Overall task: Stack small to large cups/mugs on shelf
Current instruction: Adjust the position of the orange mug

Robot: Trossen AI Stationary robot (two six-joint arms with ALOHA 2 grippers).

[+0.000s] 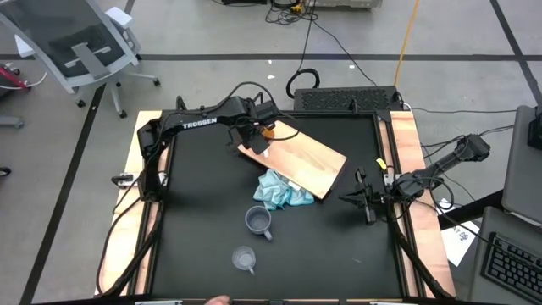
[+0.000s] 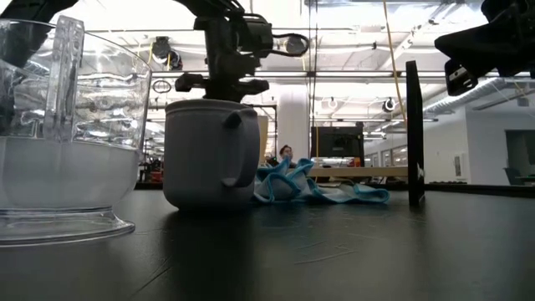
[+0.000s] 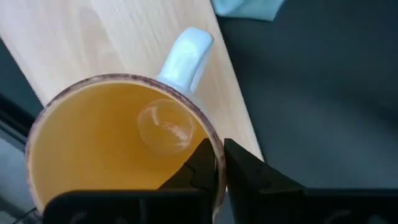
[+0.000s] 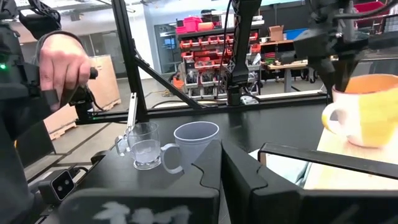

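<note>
Left gripper [image 3: 219,167] pinches the rim of the orange mug [image 3: 118,149], jaws narrow with one finger inside and one outside the wall, a hold that keeps the mug upright on the wooden shelf [image 1: 296,158] (its far corner). Grey-blue mug [image 1: 258,222] and clear cup [image 1: 245,258] wait on the black surface [image 1: 203,220], near the blue cloth [image 1: 283,190]. Right gripper [image 1: 366,202] idles at the right edge, jaws shut, empty.

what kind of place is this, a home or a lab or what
Most likely a robotics lab or workshop, not a home: shelving with red parts bins stands behind the table, an office chair sits on the grey floor, and a keyboard lies at the table's far edge.
</note>
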